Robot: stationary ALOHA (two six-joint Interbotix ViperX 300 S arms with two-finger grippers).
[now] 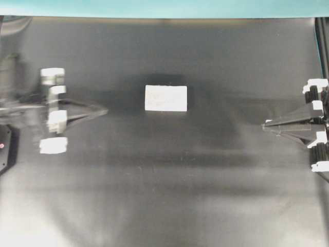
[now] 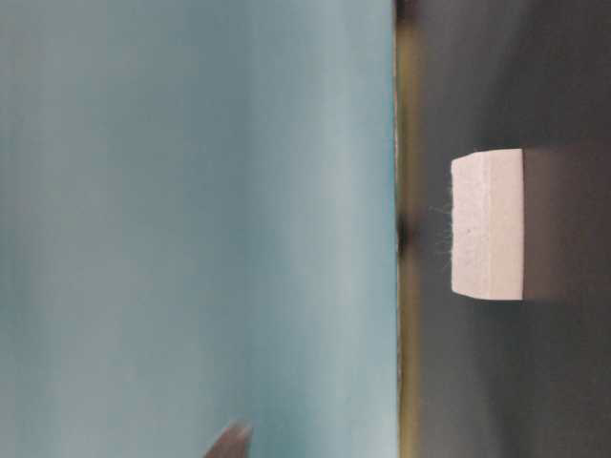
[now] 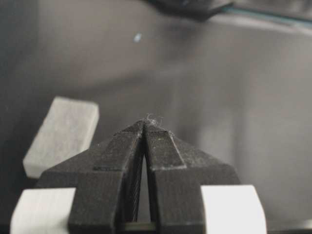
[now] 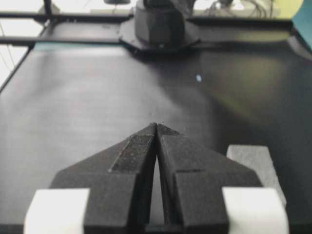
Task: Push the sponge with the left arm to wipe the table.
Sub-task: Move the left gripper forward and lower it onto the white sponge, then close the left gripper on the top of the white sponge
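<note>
A: What sort of place is this?

B: A robot lab bench, by the look of it. The table (image 1: 164, 195) wears a dark matte sheet, with a teal backdrop (image 2: 191, 191) behind it.

A: Anything else?

B: A black arm base (image 4: 158, 27) is bolted at the far edge, with cables (image 4: 229, 7) trailing behind and a metal frame rail (image 4: 29, 15) alongside.

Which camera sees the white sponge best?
The overhead view: the sponge lies whole and unblocked on the table. The table-level view shows it sideways, and each wrist view catches only part beside a gripper.
</note>
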